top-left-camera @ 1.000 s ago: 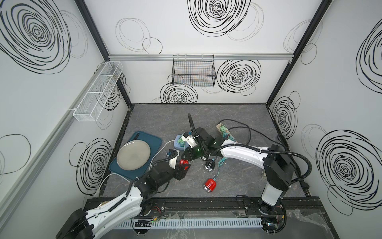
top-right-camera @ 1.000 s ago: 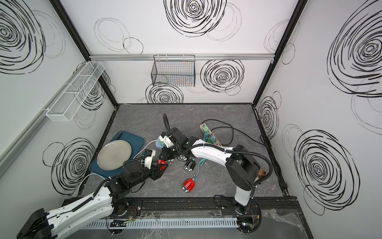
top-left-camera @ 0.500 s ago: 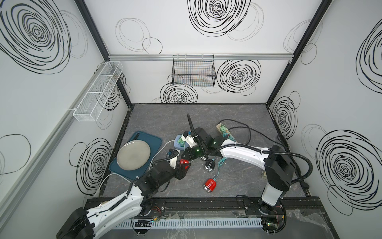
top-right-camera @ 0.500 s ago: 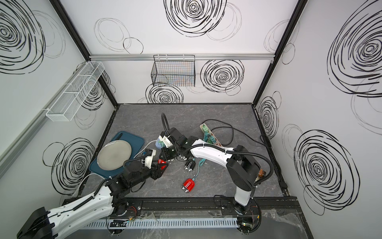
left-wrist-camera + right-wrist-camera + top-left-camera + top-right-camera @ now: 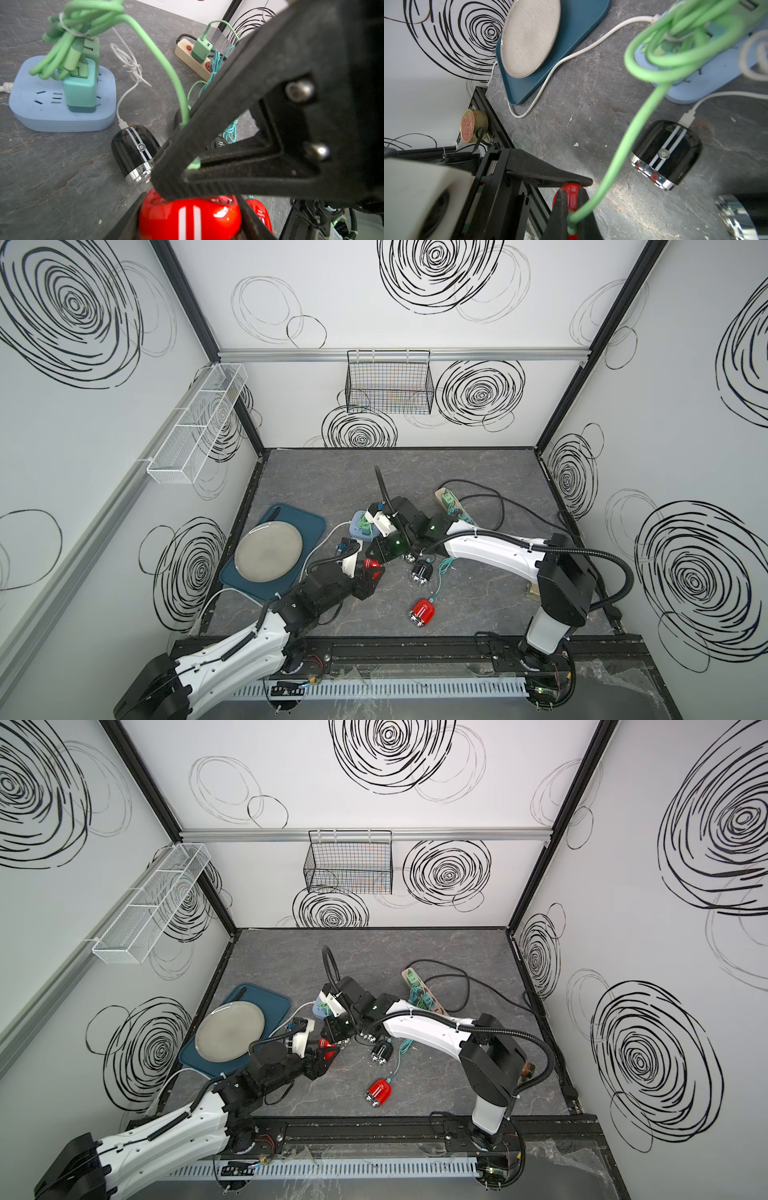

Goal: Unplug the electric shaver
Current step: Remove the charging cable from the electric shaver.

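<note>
From my station, the grey desk (image 5: 478, 489) carries a blue tray (image 5: 309, 522) on its left side and a pale blue power strip (image 5: 62, 118) near the middle. Close to that strip, the left pincer (image 5: 188, 228) clamps the red shaver (image 5: 166, 214) by its sides. The right pincer (image 5: 572, 207) is pressed together on the green cable (image 5: 623, 149) at its plug end, right at the shaver; I cannot tell whether the plug is seated. A black shaver (image 5: 133, 149) lies just beside.
</note>
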### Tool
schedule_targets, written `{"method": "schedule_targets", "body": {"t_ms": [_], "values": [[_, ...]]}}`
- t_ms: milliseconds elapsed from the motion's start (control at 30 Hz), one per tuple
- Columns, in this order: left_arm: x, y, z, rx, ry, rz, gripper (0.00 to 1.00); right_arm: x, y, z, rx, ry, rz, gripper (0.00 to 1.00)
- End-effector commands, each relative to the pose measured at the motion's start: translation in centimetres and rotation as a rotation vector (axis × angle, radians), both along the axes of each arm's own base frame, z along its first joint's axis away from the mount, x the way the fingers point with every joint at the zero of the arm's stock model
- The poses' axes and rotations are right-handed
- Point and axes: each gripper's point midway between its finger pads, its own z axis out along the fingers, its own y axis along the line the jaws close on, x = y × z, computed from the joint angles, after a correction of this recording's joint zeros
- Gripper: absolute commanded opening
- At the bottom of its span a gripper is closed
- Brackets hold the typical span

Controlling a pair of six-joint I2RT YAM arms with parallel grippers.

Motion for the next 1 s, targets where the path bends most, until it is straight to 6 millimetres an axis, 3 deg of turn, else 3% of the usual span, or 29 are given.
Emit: {"method": "schedule_targets", "body": {"t_ms": [0,233,533,967], "values": [[-1.4,1.1,-3.8,0.106,0.109,-0.005,0.39,3.2,-0.6,5.4,0.103,-0.128,-0.073,0.00],[-1.5,0.9,-4.0,0.122,0.114,-0.011,0.39,2.9,0.0,6.6,0.222,-0.012,-0.020,0.00],[-1.5,0.9,-4.0,0.127,0.114,-0.011,0.39,3.8,-1.2,5.0,0.028,-0.164,-0.093,0.00],[-1.6,0.7,-4.2,0.141,0.115,-0.016,0.39,3.6,-0.7,6.8,0.178,-0.039,-0.043,0.00]]}}
